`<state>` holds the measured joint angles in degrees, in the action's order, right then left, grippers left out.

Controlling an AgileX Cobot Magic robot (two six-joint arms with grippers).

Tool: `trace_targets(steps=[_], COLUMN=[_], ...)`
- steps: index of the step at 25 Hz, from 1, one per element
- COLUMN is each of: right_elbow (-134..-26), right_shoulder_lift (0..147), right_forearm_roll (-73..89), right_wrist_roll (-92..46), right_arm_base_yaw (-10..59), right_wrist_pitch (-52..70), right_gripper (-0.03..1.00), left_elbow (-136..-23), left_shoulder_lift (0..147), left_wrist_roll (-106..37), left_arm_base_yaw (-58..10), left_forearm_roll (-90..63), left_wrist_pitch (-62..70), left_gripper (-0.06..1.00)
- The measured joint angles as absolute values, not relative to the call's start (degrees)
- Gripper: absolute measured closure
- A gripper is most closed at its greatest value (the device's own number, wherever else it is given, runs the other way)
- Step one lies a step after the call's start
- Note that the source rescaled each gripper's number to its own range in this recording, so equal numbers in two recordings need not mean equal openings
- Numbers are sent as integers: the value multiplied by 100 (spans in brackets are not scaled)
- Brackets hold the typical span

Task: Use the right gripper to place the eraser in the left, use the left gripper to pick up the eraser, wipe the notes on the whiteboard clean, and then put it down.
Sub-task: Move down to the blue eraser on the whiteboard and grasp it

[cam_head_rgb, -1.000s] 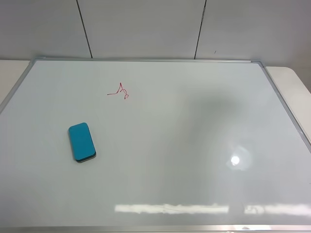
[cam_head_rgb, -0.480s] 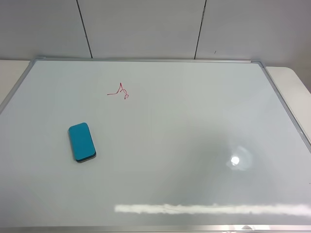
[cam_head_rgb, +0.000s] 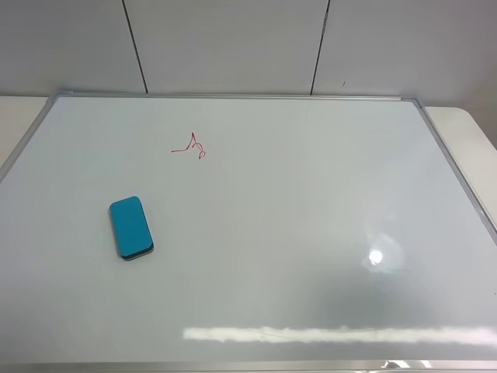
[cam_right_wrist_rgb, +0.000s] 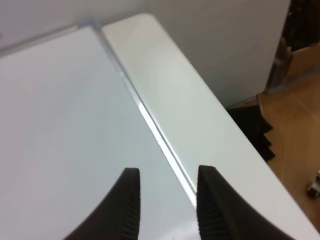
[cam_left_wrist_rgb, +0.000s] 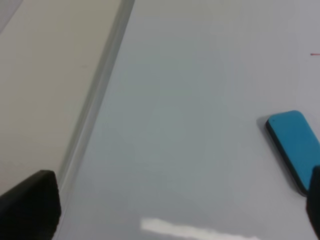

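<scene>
The whiteboard [cam_head_rgb: 311,202] fills the exterior high view. The teal-blue eraser [cam_head_rgb: 130,227] lies flat on its left part, black felt down. The notes [cam_head_rgb: 190,147], a small red squiggle, are farther back and slightly right of it. Neither gripper shows in the exterior high view. In the left wrist view my left gripper [cam_left_wrist_rgb: 172,210] is wide open and empty above the board's left part, with the eraser [cam_left_wrist_rgb: 295,145] ahead near one finger. In the right wrist view my right gripper [cam_right_wrist_rgb: 167,200] is open and empty over the board's right frame [cam_right_wrist_rgb: 150,117].
The board lies on a cream table [cam_head_rgb: 466,132] that shows beyond its left and right frames. A panelled wall [cam_head_rgb: 233,47] stands behind. The right wrist view shows the table's edge [cam_right_wrist_rgb: 210,95] with a wooden floor [cam_right_wrist_rgb: 300,125] below it.
A faint shadow on the board's right half has moved toward the front. The eraser and the notes have not moved.
</scene>
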<state>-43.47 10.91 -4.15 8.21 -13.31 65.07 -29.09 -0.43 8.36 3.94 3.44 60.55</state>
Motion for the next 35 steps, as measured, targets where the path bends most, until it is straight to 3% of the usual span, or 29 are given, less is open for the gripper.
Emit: trace_targets(steps=[5, 7, 10, 13, 23, 35], right_elbow=[-4256, -4256, -4191, -4050, -3921, -2887], right_shoulder_lift=[626, 443, 132, -12, -12, -12], right_forearm_roll=[-267, -294, -387, -387, -370, 327], right_wrist_roll=[188, -228, -590, -640, -652, -578], right_arm_base_yaw=[-1056, -975, -925, -919, -528, -528], right_wrist_pitch=[6639, 6654, 6662, 6667, 6483, 6160], right_gripper=[54, 40, 11, 0, -3, -3], left_elbow=[-2909, -2909, -2909, -2909, -2909, -2909], left_shoulder_lift=[-43, -43, -43, -43, -43, -43], left_wrist_roll=[836, 836, 836, 836, 836, 836], left_arm_base_yaw=[394, 394, 394, 394, 394, 394], left_forearm_roll=[344, 344, 344, 344, 344, 349], left_wrist_pitch=[6055, 6055, 6055, 6055, 6060, 6060], left_gripper=[-6, -6, -6, -6, -6, -6])
